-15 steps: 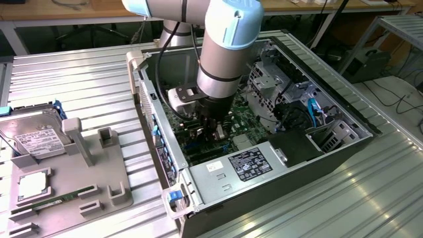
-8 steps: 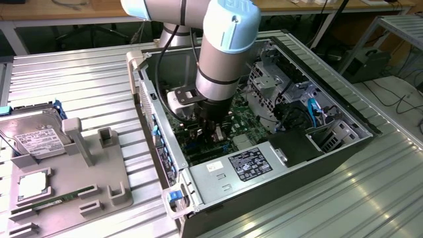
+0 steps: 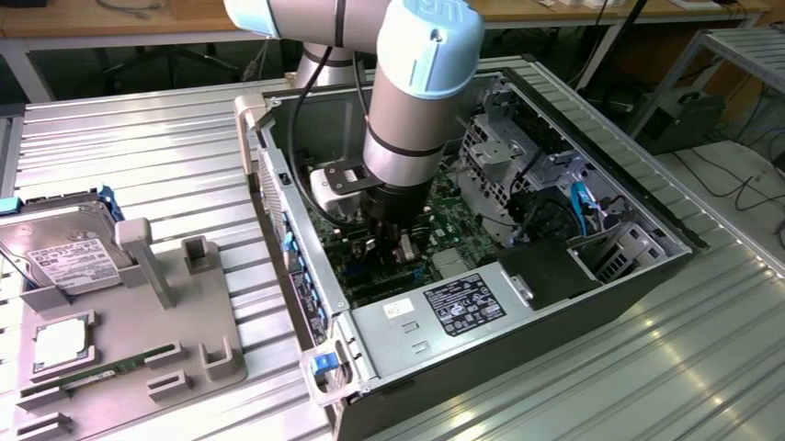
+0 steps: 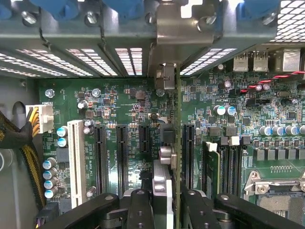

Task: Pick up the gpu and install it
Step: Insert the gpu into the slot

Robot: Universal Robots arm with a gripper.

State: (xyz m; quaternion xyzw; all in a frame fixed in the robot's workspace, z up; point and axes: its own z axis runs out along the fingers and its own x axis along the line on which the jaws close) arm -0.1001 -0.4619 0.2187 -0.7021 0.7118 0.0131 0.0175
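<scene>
The gpu [image 4: 177, 143] stands on edge over the motherboard [image 4: 124, 105], inside the computer case [image 3: 638, 220] (hard drive [image 3: 62, 253] lies at the exterior view's left).

The arm [image 3: 411, 101] is built of thick cylindrical segments in brushed silver-grey metal, joined by rounded pale-blue plastic caps. One cap carries a small dark screw hole on its curved face. A thin black band rings the lower end of the forearm tube. A black cable runs down beside the tube. Below it sits a boxy light-grey wrist module with a black face, followed by a slim black gripper [image 3: 402, 246] body. In the wrist view the fingers [image 4: 140, 210] are matt black, rounded links with round pivot pins and small recessed screws.
</scene>
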